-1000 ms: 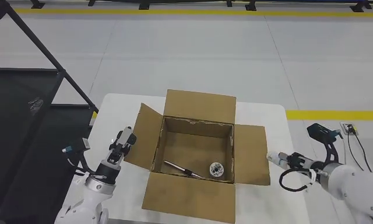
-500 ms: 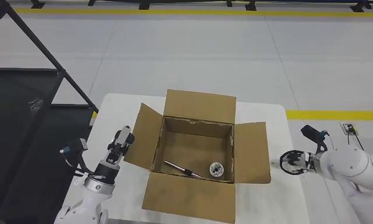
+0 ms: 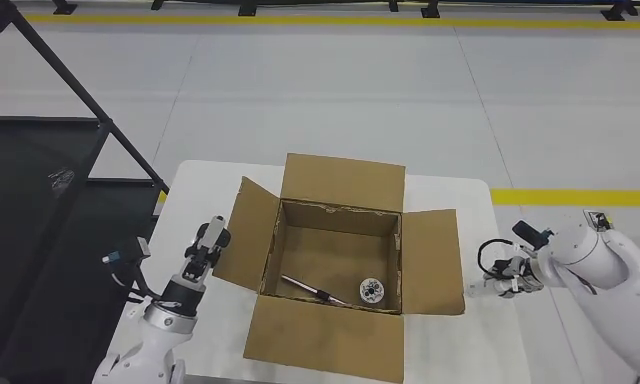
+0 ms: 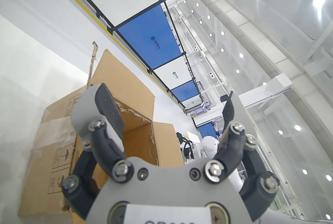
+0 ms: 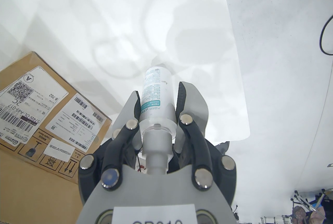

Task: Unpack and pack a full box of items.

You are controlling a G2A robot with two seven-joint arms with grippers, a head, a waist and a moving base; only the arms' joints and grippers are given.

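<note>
One bottle (image 5: 155, 91), gripped in right end effector (image 5: 159, 94)

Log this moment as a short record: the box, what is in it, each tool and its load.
box: cardboard box, flaps open, on white table
contents: thin pen-like item; small round item
left tool: open, empty, beside a box flap
right tool: shut on white bottle, over the table beside the box

Open cardboard box (image 3: 345, 179) — flaps splayed — white bottle (image 5: 156, 95) just beside.
</note>
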